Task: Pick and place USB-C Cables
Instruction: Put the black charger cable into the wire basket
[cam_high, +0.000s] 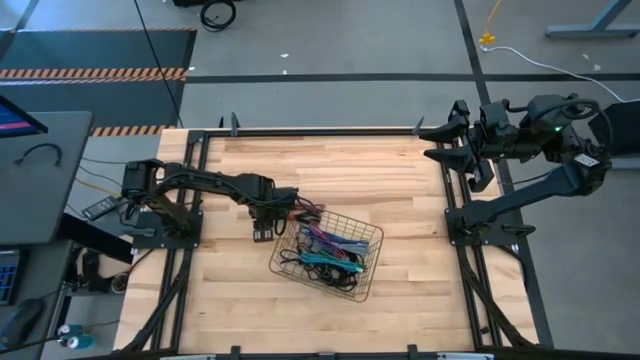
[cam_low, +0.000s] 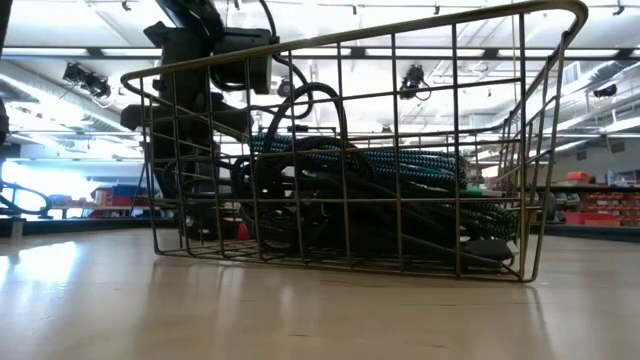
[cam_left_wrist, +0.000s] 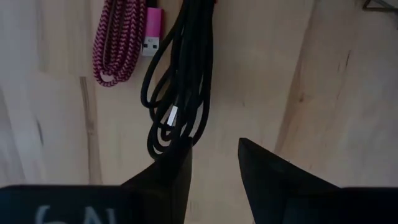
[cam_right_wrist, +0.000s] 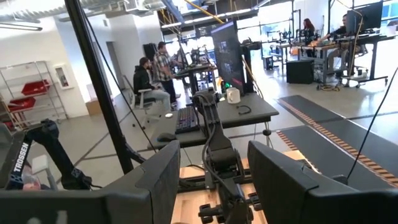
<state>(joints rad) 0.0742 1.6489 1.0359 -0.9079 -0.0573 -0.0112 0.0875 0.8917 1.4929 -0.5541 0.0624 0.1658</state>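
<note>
The left end effector hangs low over the worktop just beside the wire basket, its two fingers parted with nothing between them. Just ahead of the fingertips lie two cables out on the wood: a black cable in a long loose bundle, its lower loops reaching one finger, and a magenta cable next to it, its plug showing. The basket holds the remaining USB-C cables, a tangle of teal, purple, blue and black that I cannot count. The right end effector waits at the far right corner, released and holding nothing.
</note>
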